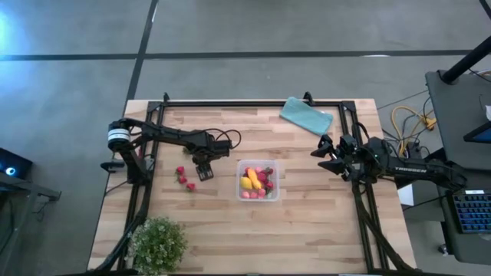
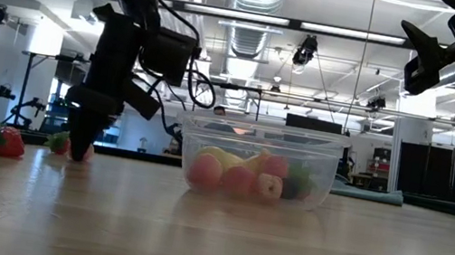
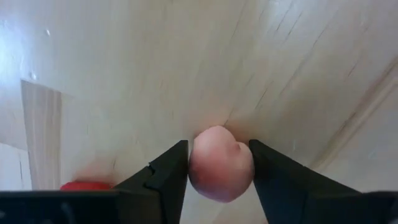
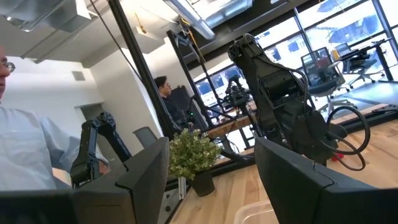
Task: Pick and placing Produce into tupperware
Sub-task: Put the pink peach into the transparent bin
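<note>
The left gripper (image 3: 219,163) is down at the table, its fingers straddling a pink fruit piece (image 3: 221,163) and seemingly touching it, though a firm grip isn't certain. Next comes a lift and carry to the tupperware (image 1: 258,180) just beside (already part-filled), while the right gripper (image 1: 328,156) waits farther off, fingers spread, empty.

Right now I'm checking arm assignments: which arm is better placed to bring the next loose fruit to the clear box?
Left. Its gripper already straddles a small pink toy fruit on the wooden table, beside the clear plastic box. The right gripper hangs open, raised, farther off.
</note>
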Motion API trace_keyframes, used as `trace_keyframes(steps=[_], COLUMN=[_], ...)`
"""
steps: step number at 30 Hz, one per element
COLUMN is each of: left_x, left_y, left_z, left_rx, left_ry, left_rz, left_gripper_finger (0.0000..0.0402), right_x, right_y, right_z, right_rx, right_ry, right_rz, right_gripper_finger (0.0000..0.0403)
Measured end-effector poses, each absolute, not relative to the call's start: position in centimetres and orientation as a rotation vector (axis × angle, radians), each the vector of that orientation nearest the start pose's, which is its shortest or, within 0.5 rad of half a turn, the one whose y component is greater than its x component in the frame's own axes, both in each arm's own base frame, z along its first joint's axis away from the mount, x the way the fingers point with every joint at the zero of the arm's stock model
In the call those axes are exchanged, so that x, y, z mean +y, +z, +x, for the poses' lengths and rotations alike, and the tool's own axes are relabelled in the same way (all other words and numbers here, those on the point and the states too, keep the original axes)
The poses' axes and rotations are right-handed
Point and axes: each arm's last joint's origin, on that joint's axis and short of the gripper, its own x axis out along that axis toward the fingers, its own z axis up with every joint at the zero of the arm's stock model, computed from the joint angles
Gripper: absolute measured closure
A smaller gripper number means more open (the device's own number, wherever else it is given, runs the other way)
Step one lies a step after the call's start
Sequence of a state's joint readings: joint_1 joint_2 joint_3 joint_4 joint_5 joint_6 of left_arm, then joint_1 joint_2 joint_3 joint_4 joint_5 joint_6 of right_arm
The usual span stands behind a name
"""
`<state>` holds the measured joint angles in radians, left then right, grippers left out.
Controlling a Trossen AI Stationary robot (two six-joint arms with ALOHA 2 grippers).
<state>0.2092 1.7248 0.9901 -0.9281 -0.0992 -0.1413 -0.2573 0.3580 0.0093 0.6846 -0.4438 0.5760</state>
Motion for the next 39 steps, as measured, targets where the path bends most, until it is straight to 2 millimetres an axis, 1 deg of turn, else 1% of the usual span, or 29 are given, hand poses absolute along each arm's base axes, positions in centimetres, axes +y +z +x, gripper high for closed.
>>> trace_keyframes(steps=[4,7,13,17,21,25,27,29,33,36,39], left_x=[6.0,6.0,6.2,6.2,5.7,4.1,3.2,2.3,1.1,0.7,0.4], left_y=[15.0,15.2,17.0,19.4,22.2,24.7,25.3,25.2,23.2,21.9,21.4], left_z=[26.7,26.7,28.3,30.5,33.3,35.8,36.7,37.5,38.9,39.7,40.4], left_rx=[1.657,1.673,1.594,1.457,1.236,1.018,0.947,0.917,0.959,0.998,1.013], left_ry=[0.353,0.357,0.349,0.286,0.167,-0.050,-0.102,-0.134,-0.190,-0.198,-0.190], left_rz=[-0.200,-0.196,-0.211,-0.256,-0.259,-0.274,-0.265,-0.251,-0.260,-0.262,-0.282], left_gripper_finger=[0.0273,0.0282,0.0281,0.0281,0.0281,0.0281,0.0281,0.0281,0.0281,0.0281,0.0272], right_x=[-1.7,-1.7,-1.7,-1.7,-1.7,-1.7,-1.7,-1.7,-1.7,-1.7,-1.7], right_y=[20.0,20.0,20.0,20.0,20.0,20.0,20.0,20.0,20.0,20.0,20.0], right_z=[11.2,11.2,11.2,11.2,11.2,11.2,11.2,11.2,11.2,11.2,11.2], right_rx=[-0.252,-0.252,-0.252,-0.252,-0.252,-0.252,-0.252,-0.252,-0.252,-0.252,-0.252], right_ry=[0.268,0.269,0.269,0.268,0.269,0.269,0.269,0.268,0.269,0.269,0.269], right_rz=[0.454,0.454,0.454,0.454,0.454,0.454,0.454,0.454,0.454,0.454,0.454], right_gripper_finger=[0.0174,0.0174,0.0174,0.0174,0.0174,0.0174,0.0174,0.0174,0.0174,0.0174,0.0174])
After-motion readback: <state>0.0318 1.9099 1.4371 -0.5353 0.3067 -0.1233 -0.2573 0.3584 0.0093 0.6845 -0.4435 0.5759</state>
